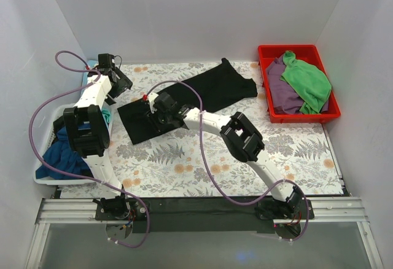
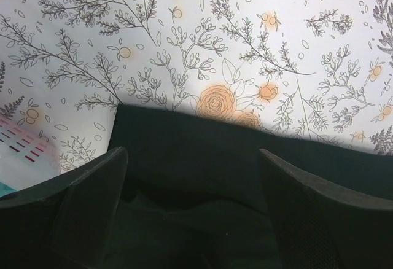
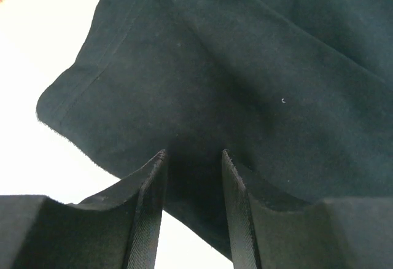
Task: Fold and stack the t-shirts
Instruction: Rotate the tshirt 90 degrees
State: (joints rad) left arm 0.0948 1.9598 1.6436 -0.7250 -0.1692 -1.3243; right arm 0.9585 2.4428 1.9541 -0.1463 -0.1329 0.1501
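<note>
Visitor: Shirts first. Where are they, seen from above?

Me: The black t-shirt (image 1: pixel 215 85) lies spread slantwise on the bench (image 1: pixel 184 171), running from the near left toward the red bin (image 1: pixel 304 119) at the back right. That bin holds a green cloth (image 1: pixel 307 78) and a purple cloth (image 1: pixel 282 94). A blue t-shirt (image 1: pixel 61 152) sits in the white bin (image 1: pixel 52 181) on the left. My right hand (image 1: pixel 149 104) is down on the black one's near-left end. My left hand (image 1: pixel 123 85) is just behind that end's left corner.

Visitor: And your left wrist camera?

Me: My left hand (image 2: pixel 193 220) is spread wide with nothing in it. The edge of the black t-shirt (image 2: pixel 202 152) lies below, between the fingers (image 2: pixel 92 207), with the flowered bench (image 2: pixel 245 35) beyond.

Visitor: The right wrist?

Me: My right hand (image 3: pixel 190 214) is about half parted, its fingertips (image 3: pixel 150 207) at the black t-shirt (image 3: pixel 245 85), near a hemmed corner. Dark cloth fills the gap, and I cannot tell whether any of it is pinched.
</note>
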